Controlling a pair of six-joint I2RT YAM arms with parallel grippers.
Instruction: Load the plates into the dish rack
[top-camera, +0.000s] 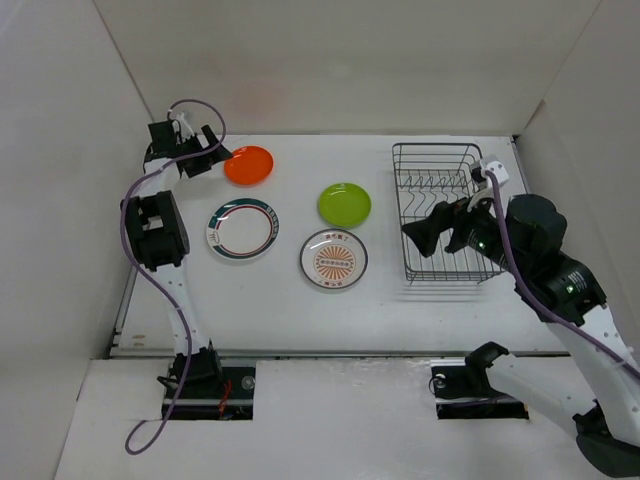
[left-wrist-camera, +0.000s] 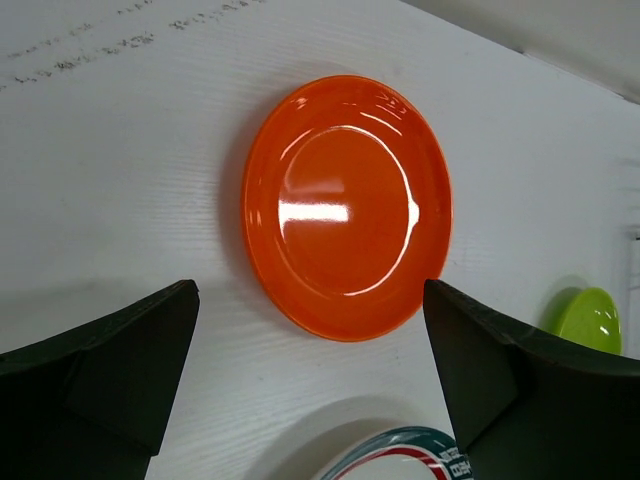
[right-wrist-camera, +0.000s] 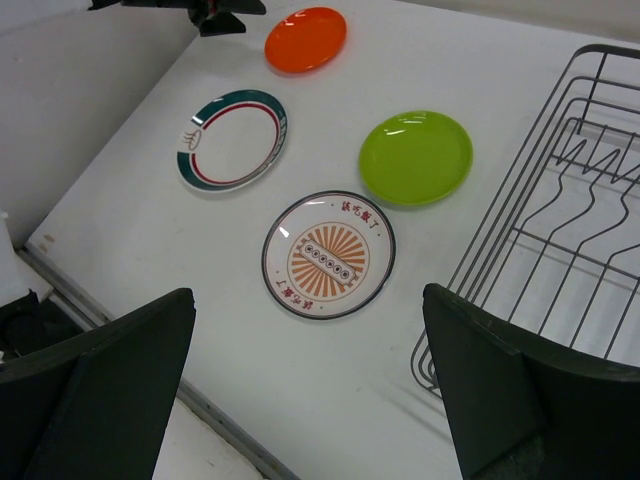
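Four plates lie flat on the white table. The orange plate (top-camera: 249, 165) (left-wrist-camera: 345, 205) is at the back left, and my left gripper (top-camera: 207, 152) (left-wrist-camera: 310, 290) hovers open just left of it, jaws spread less wide than the plate. The white plate with the green-and-red rim (top-camera: 242, 229) (left-wrist-camera: 400, 455) lies in front of it. The lime green plate (top-camera: 344, 204) (right-wrist-camera: 415, 156) and the sunburst plate (top-camera: 333, 259) (right-wrist-camera: 328, 254) sit mid-table. The black wire dish rack (top-camera: 436, 146) (right-wrist-camera: 500, 205) stands at the right and holds nothing. My right gripper (top-camera: 428, 230) (right-wrist-camera: 308, 292) hangs open over the rack's left side.
White walls close in the table at the back and both sides. A raised lip runs along the near table edge (top-camera: 330, 352). The left arm's purple cable (top-camera: 135, 255) loops down its left side.
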